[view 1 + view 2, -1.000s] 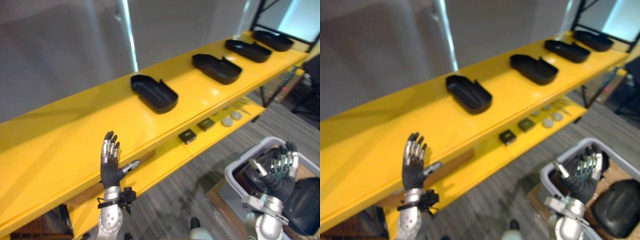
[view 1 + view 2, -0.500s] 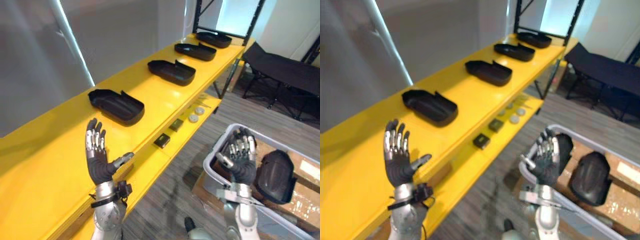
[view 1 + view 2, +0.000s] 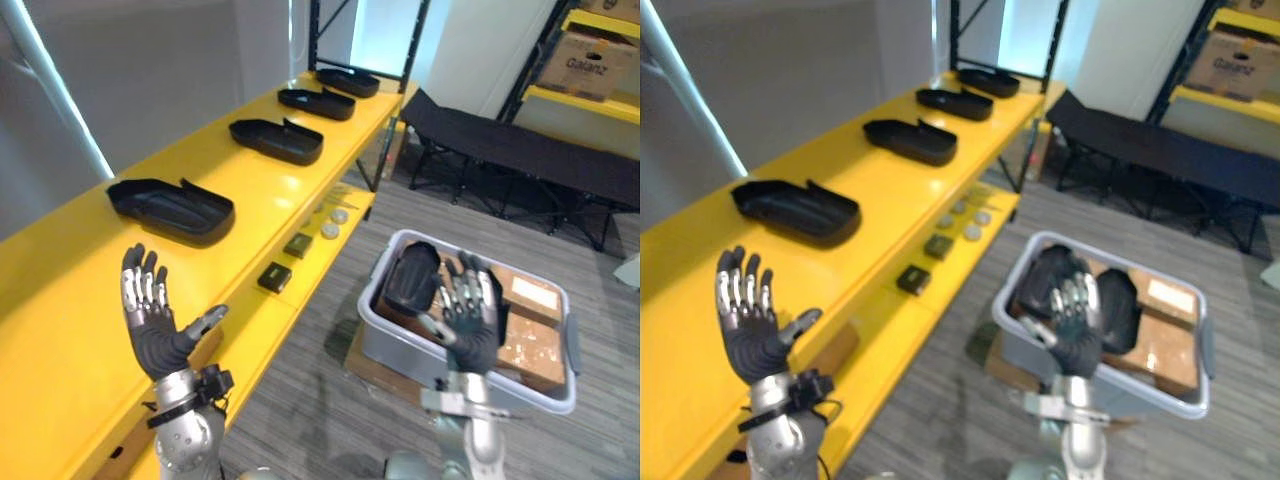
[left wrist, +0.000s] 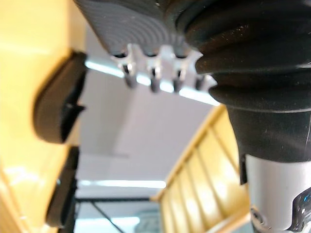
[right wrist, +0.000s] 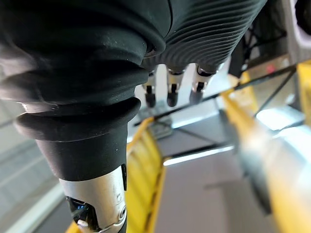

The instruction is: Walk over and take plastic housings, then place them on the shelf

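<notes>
Several black plastic housings lie in a row on the yellow shelf [image 3: 60, 300]; the nearest housing [image 3: 170, 208] is just beyond my left hand [image 3: 150, 320], which is raised, open and empty over the shelf's front. More black housings [image 3: 412, 278] sit in a grey bin [image 3: 400, 355] on the floor to the right. My right hand [image 3: 470, 318] is raised in front of the bin, open and empty. In the left wrist view the nearest housing [image 4: 56, 102] shows past my straight fingers [image 4: 153, 80].
A lower yellow shelf [image 3: 300, 290] carries small dark blocks [image 3: 274, 277] and round discs [image 3: 330, 231]. Cardboard [image 3: 525, 340] lies in the bin beside the housings. A black folding cot [image 3: 520, 160] stands at the back right, with a black rack post [image 3: 415, 40] behind the shelf's end.
The camera has swung right, so the shelf slid left and the bin came fully into view. Both hands stay raised, open and empty.
</notes>
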`<state>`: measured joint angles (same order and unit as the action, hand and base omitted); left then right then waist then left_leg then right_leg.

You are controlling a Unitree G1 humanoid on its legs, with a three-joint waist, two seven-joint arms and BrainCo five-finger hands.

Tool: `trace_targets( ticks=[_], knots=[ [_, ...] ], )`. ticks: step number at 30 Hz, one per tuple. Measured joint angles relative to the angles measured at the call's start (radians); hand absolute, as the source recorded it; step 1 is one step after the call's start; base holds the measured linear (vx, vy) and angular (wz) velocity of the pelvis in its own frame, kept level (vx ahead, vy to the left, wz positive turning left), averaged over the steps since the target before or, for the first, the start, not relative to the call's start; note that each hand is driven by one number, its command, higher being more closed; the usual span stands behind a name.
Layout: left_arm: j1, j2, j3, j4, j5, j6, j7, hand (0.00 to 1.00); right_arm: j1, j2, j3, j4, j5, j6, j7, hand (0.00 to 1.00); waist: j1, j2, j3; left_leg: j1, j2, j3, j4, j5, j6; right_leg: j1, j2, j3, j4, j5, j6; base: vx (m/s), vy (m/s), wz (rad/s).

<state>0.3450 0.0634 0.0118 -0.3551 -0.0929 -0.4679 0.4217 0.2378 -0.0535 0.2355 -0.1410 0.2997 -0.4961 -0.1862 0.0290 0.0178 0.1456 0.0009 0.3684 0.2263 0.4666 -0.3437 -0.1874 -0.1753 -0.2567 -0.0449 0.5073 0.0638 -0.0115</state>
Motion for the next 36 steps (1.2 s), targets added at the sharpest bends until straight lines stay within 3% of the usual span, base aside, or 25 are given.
trace_targets(
  ticks=[2,3,4,5,6,7,8,9,11,12,14,16,17,19,21,24,30,33,36],
  knots=[
    [0.007,-0.030,-0.014,0.004,-0.019,0.019,0.000,0.00,-0.011,-0.042,-0.016,0.026,-0.012,0.018,-0.033,0.00,0.010,0.058,0.002,0.004,0.043,-0.033,-0.067,0.044,-0.042,-0.033,0.048,-0.017,-0.001,-0.030,0.009,0.02,-0.359,-0.44],
    [0.005,-0.033,-0.014,0.003,-0.037,0.021,0.004,0.00,-0.010,-0.046,-0.032,0.034,-0.023,0.027,-0.047,0.00,0.003,0.042,0.014,0.030,0.039,-0.020,-0.113,0.079,-0.070,-0.029,0.035,-0.046,0.002,-0.111,0.080,0.04,-0.367,-0.38],
    [0.006,-0.033,-0.014,0.003,-0.060,0.021,0.008,0.00,-0.005,-0.043,-0.035,0.036,-0.022,0.031,-0.051,0.00,-0.002,0.034,0.020,0.046,0.039,-0.014,-0.129,0.087,-0.081,-0.018,0.028,-0.071,0.001,-0.154,0.137,0.03,-0.412,-0.32],
    [0.011,-0.034,-0.003,0.011,-0.101,0.025,0.014,0.00,-0.005,-0.042,-0.036,0.040,-0.018,0.043,-0.052,0.00,-0.009,0.022,0.034,0.066,0.047,-0.006,-0.134,0.098,-0.082,0.005,0.028,-0.125,-0.015,-0.244,0.201,0.02,-0.339,-0.33],
    [0.012,-0.043,0.002,0.031,-0.117,0.028,0.016,0.00,-0.006,-0.050,-0.042,0.041,-0.018,0.045,-0.052,0.00,-0.015,0.032,0.042,0.060,0.065,-0.017,-0.124,0.107,-0.068,0.000,0.042,-0.141,-0.014,-0.268,0.194,0.00,-0.420,-0.14],
    [0.005,-0.068,0.006,0.072,-0.169,0.042,0.018,0.00,-0.002,-0.057,-0.063,0.051,-0.020,0.060,-0.057,0.00,-0.041,0.036,0.053,0.009,0.080,-0.074,-0.079,0.158,0.024,-0.001,0.070,-0.152,-0.009,-0.279,0.170,-0.01,-0.417,-0.07],
    [0.009,-0.094,-0.002,0.101,-0.226,0.044,0.011,0.00,0.016,-0.063,-0.090,0.054,-0.039,0.074,-0.065,0.00,-0.047,0.027,0.062,-0.032,0.081,-0.101,-0.026,0.231,0.138,0.001,0.087,-0.150,-0.030,-0.271,0.144,-0.03,-0.468,-0.10],
    [0.019,-0.110,-0.019,0.124,-0.254,0.043,0.000,0.00,0.036,-0.068,-0.116,0.052,-0.042,0.075,-0.079,0.00,-0.047,0.029,0.062,-0.069,0.086,-0.121,0.016,0.281,0.189,0.006,0.100,-0.145,-0.063,-0.256,0.120,0.01,-0.357,-0.35],
    [0.035,-0.120,-0.080,0.179,-0.233,0.036,-0.017,0.00,0.079,-0.071,-0.201,0.051,-0.040,0.074,-0.112,0.00,-0.049,0.039,0.075,-0.108,0.033,-0.135,0.063,0.243,0.139,0.043,0.105,-0.148,-0.145,-0.217,0.098,0.04,-0.163,-0.22],
    [0.050,-0.121,-0.116,0.179,-0.199,0.028,-0.034,0.00,0.105,-0.071,-0.271,0.051,-0.038,0.073,-0.141,0.00,-0.052,0.042,0.077,-0.109,-0.044,-0.136,0.051,0.191,0.112,0.062,0.099,-0.141,-0.193,-0.191,0.097,0.05,-0.067,-0.17],
    [0.057,-0.116,-0.124,0.165,-0.162,-0.010,-0.054,0.00,0.133,-0.072,-0.336,0.052,-0.041,0.067,-0.204,0.00,-0.058,0.046,0.076,-0.104,-0.155,-0.132,-0.059,0.152,0.120,0.066,0.102,-0.121,-0.251,-0.156,0.101,0.04,-0.009,-0.31],
    [0.042,-0.099,-0.113,0.165,-0.157,-0.033,-0.065,0.00,0.139,-0.073,-0.364,0.055,-0.042,0.061,-0.261,0.00,-0.072,0.043,0.078,-0.069,-0.196,-0.145,-0.178,0.152,0.121,0.048,0.106,-0.103,-0.284,-0.127,0.112,0.01,0.045,-0.34],
    [0.022,-0.092,-0.104,0.165,-0.133,-0.052,-0.075,0.00,0.126,-0.074,-0.386,0.074,-0.045,0.057,-0.320,0.00,-0.072,0.045,0.079,-0.060,-0.216,-0.143,-0.253,0.163,0.093,0.021,0.110,-0.071,-0.325,-0.082,0.128,-0.01,0.068,-0.52],
    [-0.010,-0.063,-0.113,0.165,-0.122,-0.071,-0.085,0.00,0.112,-0.058,-0.404,0.098,-0.045,0.057,-0.372,0.00,-0.070,0.025,0.105,-0.058,-0.238,-0.102,-0.264,0.171,0.080,0.027,0.097,-0.032,-0.404,-0.020,0.142,-0.03,0.138,-0.60],
    [-0.063,-0.027,-0.123,0.164,-0.122,-0.071,-0.096,0.00,0.097,-0.030,-0.429,0.123,-0.040,0.057,-0.408,0.00,-0.075,-0.008,0.140,-0.058,-0.259,-0.070,-0.248,0.162,0.092,0.044,0.078,-0.009,-0.472,0.033,0.153,-0.09,0.196,-0.45],
    [-0.136,0.015,-0.143,0.163,-0.093,-0.053,-0.094,0.00,0.058,-0.019,-0.460,0.182,-0.034,0.059,-0.419,0.00,-0.081,-0.028,0.186,-0.100,-0.261,-0.059,-0.167,0.119,0.102,0.051,0.071,-0.007,-0.511,0.067,0.152,-0.10,0.129,-0.20],
    [-0.208,0.014,-0.154,0.160,-0.043,-0.024,-0.086,0.00,-0.142,-0.043,-0.511,0.340,0.012,0.081,-0.428,0.00,-0.086,-0.009,0.247,-0.183,-0.253,-0.086,-0.086,0.097,0.105,0.035,0.074,-0.033,-0.536,0.092,0.151,-0.07,0.022,0.10],
    [-0.245,0.033,-0.200,0.160,-0.041,-0.018,-0.094,0.00,-0.321,-0.139,-0.533,0.471,0.064,0.127,-0.432,0.00,-0.045,-0.002,0.296,-0.223,-0.250,-0.111,-0.063,0.097,0.102,0.027,0.081,-0.044,-0.552,0.110,0.153,-0.06,-0.020,0.19],
    [-0.264,0.057,-0.244,0.165,-0.035,-0.018,-0.123,0.00,-0.495,-0.247,-0.533,0.604,0.099,0.183,-0.425,0.00,-0.030,0.001,0.299,-0.269,-0.250,-0.138,-0.038,0.097,0.102,0.009,0.083,-0.070,-0.552,0.115,0.153,-0.04,-0.010,0.20]
  ],
)
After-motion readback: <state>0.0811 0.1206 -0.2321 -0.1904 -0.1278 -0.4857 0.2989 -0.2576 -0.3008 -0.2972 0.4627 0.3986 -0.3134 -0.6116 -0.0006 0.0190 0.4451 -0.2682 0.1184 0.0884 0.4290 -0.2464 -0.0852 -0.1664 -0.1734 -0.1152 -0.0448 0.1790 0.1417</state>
